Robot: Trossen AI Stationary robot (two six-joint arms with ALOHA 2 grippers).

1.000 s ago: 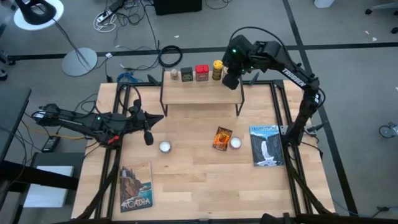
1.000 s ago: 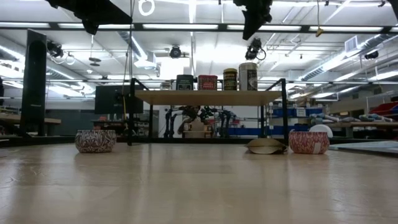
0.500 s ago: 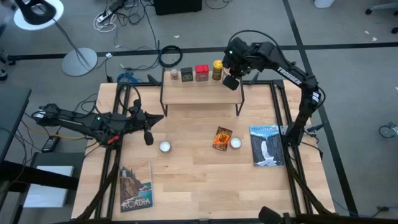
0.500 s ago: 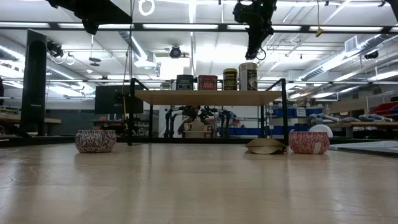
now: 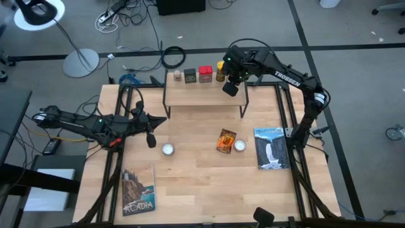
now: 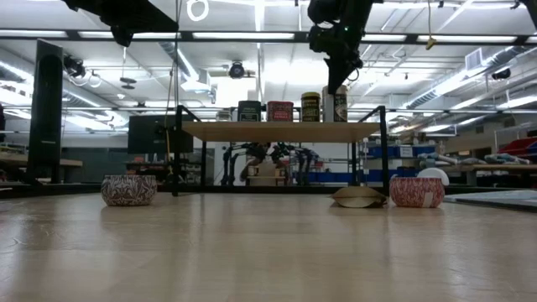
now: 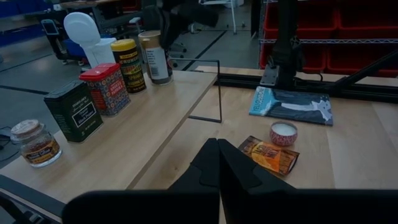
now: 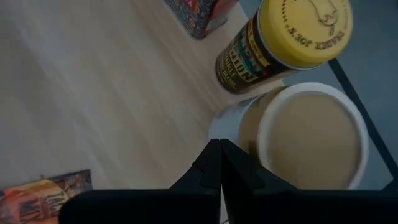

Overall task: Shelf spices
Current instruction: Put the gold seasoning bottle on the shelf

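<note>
My right gripper (image 5: 229, 87), fingers pressed together and holding nothing, hangs just above the shelf (image 5: 202, 95) by the tan jar (image 8: 305, 134) ending its row of spices, the orange packet (image 5: 226, 140) lies on the table before the shelf, and my left gripper (image 5: 151, 139) waits shut beside it.

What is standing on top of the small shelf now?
On the shelf stand five spices: small pale-capped jar, dark tin, red tin, yellow-lidded jar, tan jar. The orange packet lies on the table.
</note>
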